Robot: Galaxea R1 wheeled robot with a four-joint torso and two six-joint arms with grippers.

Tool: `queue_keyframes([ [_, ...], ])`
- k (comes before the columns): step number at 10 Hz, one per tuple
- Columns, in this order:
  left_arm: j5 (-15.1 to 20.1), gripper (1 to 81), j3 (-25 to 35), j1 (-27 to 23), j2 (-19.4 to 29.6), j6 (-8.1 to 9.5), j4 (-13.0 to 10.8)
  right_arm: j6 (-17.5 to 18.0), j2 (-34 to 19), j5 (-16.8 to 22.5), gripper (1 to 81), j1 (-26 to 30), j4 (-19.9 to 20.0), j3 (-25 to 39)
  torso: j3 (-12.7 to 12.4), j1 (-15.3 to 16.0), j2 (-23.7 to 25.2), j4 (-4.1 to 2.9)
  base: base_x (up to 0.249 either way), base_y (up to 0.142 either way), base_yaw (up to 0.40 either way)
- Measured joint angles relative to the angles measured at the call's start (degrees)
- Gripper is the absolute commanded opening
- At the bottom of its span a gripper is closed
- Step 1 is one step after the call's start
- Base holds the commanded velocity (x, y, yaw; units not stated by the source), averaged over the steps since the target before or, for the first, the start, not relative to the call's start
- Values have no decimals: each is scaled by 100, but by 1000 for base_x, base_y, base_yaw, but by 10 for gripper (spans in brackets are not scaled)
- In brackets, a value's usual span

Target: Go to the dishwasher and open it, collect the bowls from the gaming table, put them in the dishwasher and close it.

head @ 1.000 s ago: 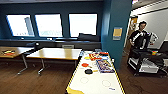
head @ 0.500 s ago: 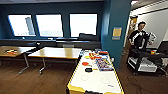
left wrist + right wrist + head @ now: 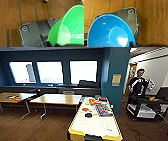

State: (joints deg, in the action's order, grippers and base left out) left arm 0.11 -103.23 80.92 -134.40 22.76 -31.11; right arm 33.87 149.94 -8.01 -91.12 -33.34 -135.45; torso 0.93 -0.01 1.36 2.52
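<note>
The gaming table [image 3: 75, 131], white-topped with a yellow rim, stands just ahead in the head view, with game boxes and pucks on its far half. A lime green bowl [image 3: 70, 28] hangs over the brown carpet and my dark base plate in the left wrist view. My left gripper [image 3: 58, 45] is shut on its rim. The blue bowl [image 3: 110, 33] shows the same way in the right wrist view, with my right gripper [image 3: 134, 44] shut on its edge. The dishwasher is out of view.
Two wooden-topped tables [image 3: 57, 99] stand to the left under the windows. A teal pillar [image 3: 113, 77] rises behind the gaming table. At the right a person [image 3: 138, 84] stands behind a black cart [image 3: 147, 107]. Brown carpet [image 3: 37, 127] lies to the left.
The whole head picture has shifted slightly, with a little more of the gaming table's near end in view, so the camera has moved. Nothing else has visibly changed.
</note>
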Motion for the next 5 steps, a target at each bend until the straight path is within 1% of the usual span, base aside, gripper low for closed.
queue_keyframes([
  [3,22,10,-219,67,-107,0,-17,0,57,0,10,-79,-6,-293,0,-5,2,0,-105,0,0],
  [5,13,10,-234,69,-143,0,-23,0,196,-34,10,-60,-37,-306,0,-5,2,0,-105,0,0],
])
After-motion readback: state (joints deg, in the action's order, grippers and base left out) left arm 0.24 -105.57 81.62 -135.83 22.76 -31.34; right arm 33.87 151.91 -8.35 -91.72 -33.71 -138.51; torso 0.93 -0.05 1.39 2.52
